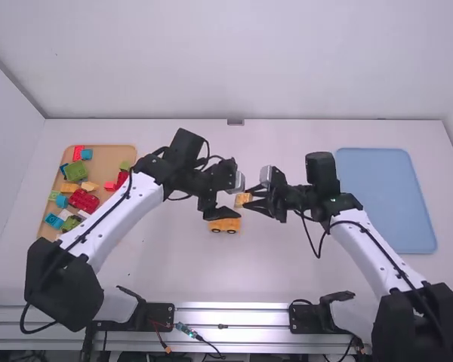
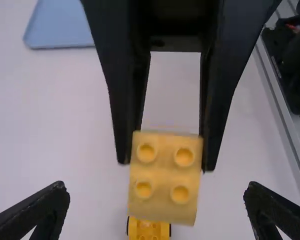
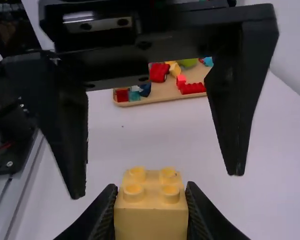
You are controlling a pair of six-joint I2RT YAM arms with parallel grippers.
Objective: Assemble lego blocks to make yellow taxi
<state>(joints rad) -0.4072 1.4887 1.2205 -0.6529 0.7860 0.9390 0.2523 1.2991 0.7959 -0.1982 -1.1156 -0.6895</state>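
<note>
A small yellow plastic block with four round studs (image 1: 243,200) is held above a white table (image 1: 287,279), clamped between the fingertips of the right arm's black two-finger gripper (image 1: 249,199). Its studs face the left arm's black two-finger gripper (image 1: 235,197), whose jaws stand wide apart; the block lines up with the gap between them, touching neither finger. On the table near the two grippers sits a yellow block-built car base with black wheels (image 1: 225,225), upright.

At the left side of the table, a tan rectangular tray (image 1: 118,159) holds loose plastic bricks, among them a large green studded brick (image 1: 75,172), a large red studded brick (image 1: 84,200), a light-blue brick (image 1: 86,154) and a yellow brick (image 1: 69,188). The left arm reaches across the tray's near side. A pale blue rectangular tray with rounded corners (image 1: 385,200) lies on the table's right side, beyond the right arm.
</note>
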